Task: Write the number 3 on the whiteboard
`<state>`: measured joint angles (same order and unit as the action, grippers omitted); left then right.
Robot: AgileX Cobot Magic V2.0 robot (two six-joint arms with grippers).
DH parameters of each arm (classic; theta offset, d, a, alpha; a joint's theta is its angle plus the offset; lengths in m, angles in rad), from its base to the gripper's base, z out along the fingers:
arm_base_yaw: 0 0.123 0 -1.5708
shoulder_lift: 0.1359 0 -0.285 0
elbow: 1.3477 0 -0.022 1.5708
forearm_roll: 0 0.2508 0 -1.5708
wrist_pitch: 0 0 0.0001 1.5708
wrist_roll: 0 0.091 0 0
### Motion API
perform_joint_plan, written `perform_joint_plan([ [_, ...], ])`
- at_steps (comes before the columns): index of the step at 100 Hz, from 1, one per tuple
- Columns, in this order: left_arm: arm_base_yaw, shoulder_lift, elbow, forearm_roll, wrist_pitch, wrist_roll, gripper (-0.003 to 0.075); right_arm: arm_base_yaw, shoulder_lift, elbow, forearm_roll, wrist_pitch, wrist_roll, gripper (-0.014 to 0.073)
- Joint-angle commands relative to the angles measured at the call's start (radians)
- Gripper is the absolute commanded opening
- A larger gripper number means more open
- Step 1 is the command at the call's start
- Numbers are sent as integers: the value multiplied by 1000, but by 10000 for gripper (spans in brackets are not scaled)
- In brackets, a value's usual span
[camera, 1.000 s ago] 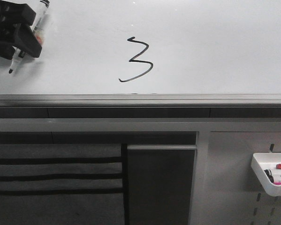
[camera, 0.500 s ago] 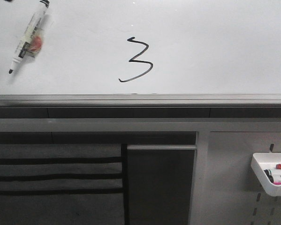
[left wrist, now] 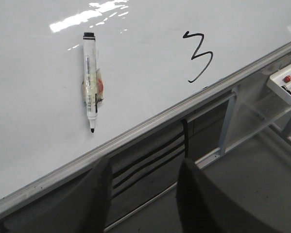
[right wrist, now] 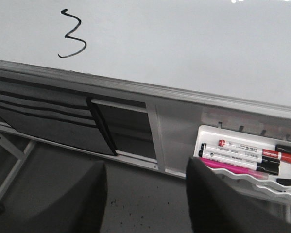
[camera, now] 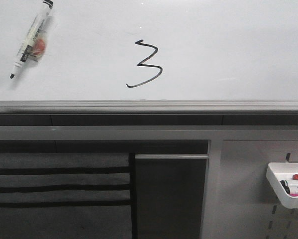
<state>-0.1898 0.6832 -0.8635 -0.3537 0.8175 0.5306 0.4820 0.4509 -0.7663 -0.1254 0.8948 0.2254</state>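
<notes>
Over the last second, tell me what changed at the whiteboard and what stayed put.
The left end effector, which clasped the marker a second ago, let go and pulled back out of the front view; it now sits open, away from the whiteboard. The marker stays stuck to the board in the same tilted spot, cap off. The number 3 and the white tray with its markers are unchanged.

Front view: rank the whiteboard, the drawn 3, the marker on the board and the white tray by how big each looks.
1. whiteboard, by far the largest.
2. marker and number 3: close in length, so I won't rank them.
3. white tray: looks about as big as the number 3, but the frame edge cuts it off, so this is unsure.
</notes>
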Motion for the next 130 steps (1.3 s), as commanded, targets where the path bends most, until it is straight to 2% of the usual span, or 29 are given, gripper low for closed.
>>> perform_joint_plan([
  [1,0,-67,91,-15,-179,-14,166,-5,-33,32,-25,-161,4,263],
  [11,0,-129,206,-17,-310,-21,76,-5,-73,86,-25,-253,-22,174],
  [21,0,-165,294,-19,-456,-32,-4,-5,-102,135,-32,-357,-63,41],
  [31,0,-168,354,-24,-567,-32,-18,-5,-107,168,-58,-453,-81,-76],
  [46,0,-168,395,-58,-607,-32,-18,-5,-107,191,-82,-575,-81,-74],
  [85,0,-181,419,-58,-607,-32,-18,-5,-107,191,-82,-575,-81,-74],
  [102,23,-364,477,-58,-607,-32,-18,-5,-107,191,-82,-573,-81,-74],
  [130,125,-695,596,-58,-614,-32,-18,-5,-107,191,-82,-573,-81,-74],
])
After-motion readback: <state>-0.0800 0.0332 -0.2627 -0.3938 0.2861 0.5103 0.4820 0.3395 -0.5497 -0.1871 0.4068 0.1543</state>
